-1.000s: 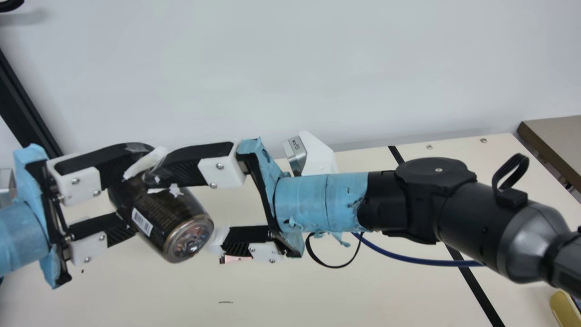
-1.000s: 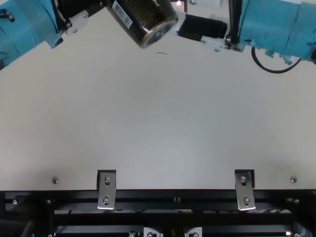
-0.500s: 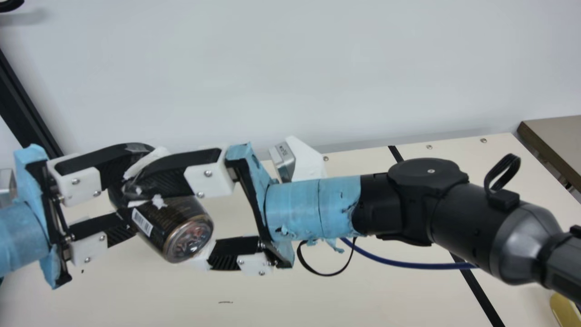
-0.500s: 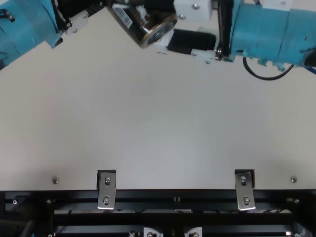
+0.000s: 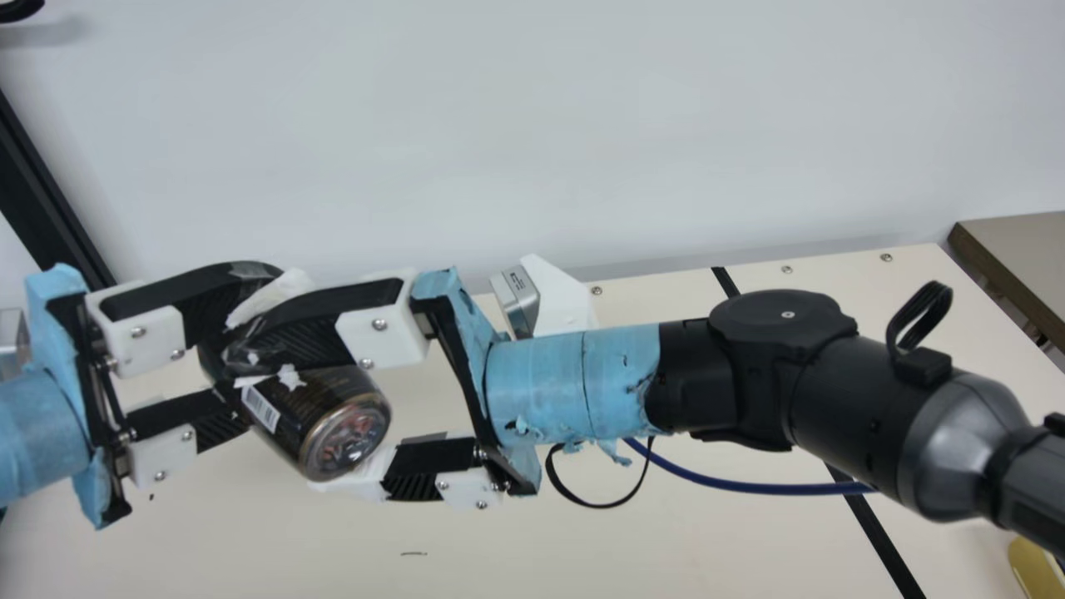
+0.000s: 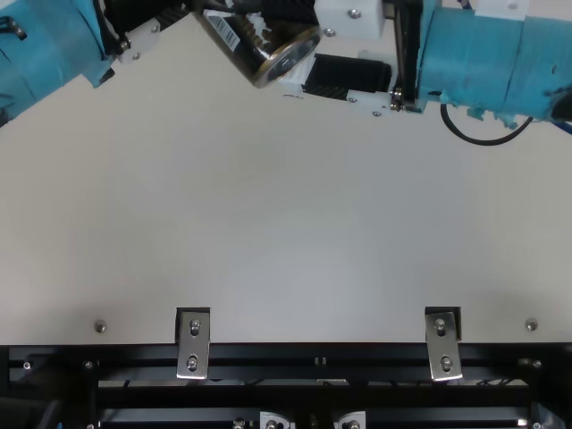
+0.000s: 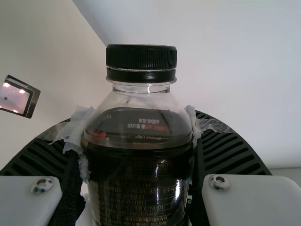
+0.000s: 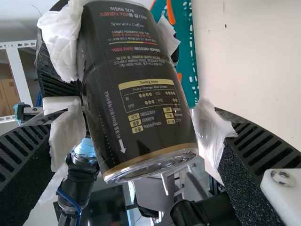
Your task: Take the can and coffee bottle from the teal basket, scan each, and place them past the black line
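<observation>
We've got the bottle clamped in the left gripper above the table, base end jutting out, likely for handover. Our right gripper is spread around that end, presumably to take it.

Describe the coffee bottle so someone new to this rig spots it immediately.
Above the cream table, at the main view's left, find the left gripper. It holds the tilted, dark coffee bottle. Unlike the ribbed fingers around it, it has a barcode and black cap.
</observation>
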Controlling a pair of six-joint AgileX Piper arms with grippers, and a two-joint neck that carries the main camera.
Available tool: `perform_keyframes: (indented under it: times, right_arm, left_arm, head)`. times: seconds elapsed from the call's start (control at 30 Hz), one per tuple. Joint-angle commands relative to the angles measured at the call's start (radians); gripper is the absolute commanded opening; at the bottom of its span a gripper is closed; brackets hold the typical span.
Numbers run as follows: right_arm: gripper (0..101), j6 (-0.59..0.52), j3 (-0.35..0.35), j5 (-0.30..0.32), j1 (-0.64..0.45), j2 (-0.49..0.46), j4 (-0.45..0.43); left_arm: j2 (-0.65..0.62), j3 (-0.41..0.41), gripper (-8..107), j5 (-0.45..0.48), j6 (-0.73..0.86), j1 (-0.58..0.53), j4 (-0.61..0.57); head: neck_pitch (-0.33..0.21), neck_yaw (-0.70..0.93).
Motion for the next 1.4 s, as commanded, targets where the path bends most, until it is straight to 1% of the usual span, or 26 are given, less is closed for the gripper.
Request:
perform_keyframes:
  times: [0.0, 0.1, 0.13, 0.2, 0.4, 0.43, 0.47, 0.6, 0.63, 0.67, 1.1, 1.23, 1.37]
  right_arm:
    - [101, 0.005, -0.003, -0.002, -0.001, 0.000, -0.003]
    - [101, 0.001, -0.001, -0.023, -0.008, -0.004, -0.008]
    - [101, 0.005, -0.003, -0.010, -0.006, -0.002, -0.006]
    - [101, 0.004, -0.002, -0.028, -0.007, -0.002, -0.007]
    - [101, 0.005, -0.002, -0.027, -0.009, -0.002, -0.010]
    - [11, 0.005, -0.002, -0.027, -0.009, -0.002, -0.010]
    - [0, 0.005, -0.002, -0.027, -0.009, -0.002, -0.010]
    - [0, 0.004, -0.002, -0.019, -0.009, -0.002, 0.000]
    - [0, 0.004, -0.002, -0.014, -0.009, -0.002, 0.008]
    - [0, 0.004, -0.002, -0.013, -0.009, -0.002, 0.010]
    - [0, 0.004, -0.002, -0.014, -0.009, -0.002, 0.009]
    - [0, 0.004, -0.002, -0.014, -0.009, -0.002, 0.010]
    - [0, 0.004, -0.002, -0.018, -0.009, -0.002, 0.001]
  left_arm:
    - [0.000, 0.000, 10, 0.000, 0.000, 0.000, 0.000]
    - [0.000, 0.000, 10, 0.000, 0.000, 0.000, 0.000]
    - [0.000, 0.000, 10, 0.000, 0.000, 0.000, 0.000]
    - [0.000, 0.000, 10, 0.000, 0.000, 0.000, 0.000]
    - [0.000, 0.000, 10, 0.000, 0.000, 0.000, 0.000]
    - [0.000, 0.000, 10, 0.000, 0.000, 0.000, 0.000]
    - [0.000, 0.000, 10, 0.000, 0.000, 0.000, 0.000]
    - [0.000, 0.000, 10, 0.000, -0.002, 0.000, 0.000]
    - [0.000, 0.000, 73, 0.000, -0.002, 0.000, -0.002]
    - [0.000, 0.000, 90, -0.002, -0.002, 0.000, -0.002]
    - [-0.002, -0.005, 90, -0.002, -0.013, 0.001, 0.008]
    - [0.002, -0.015, 90, -0.039, -0.017, 0.021, 0.030]
    - [0.006, -0.036, 90, -0.107, -0.025, 0.066, 0.085]
  head:
    - [-0.037, -0.014]
    - [-0.037, -0.014]
    - [-0.037, -0.014]
    - [-0.037, -0.014]
    - [-0.037, -0.014]
    - [-0.037, -0.014]
    - [-0.037, -0.014]
    - [-0.037, -0.014]
    - [-0.037, -0.014]
    - [-0.037, -0.014]
    - [-0.037, -0.014]
    - [-0.037, -0.014]
    - [-0.037, -0.014]
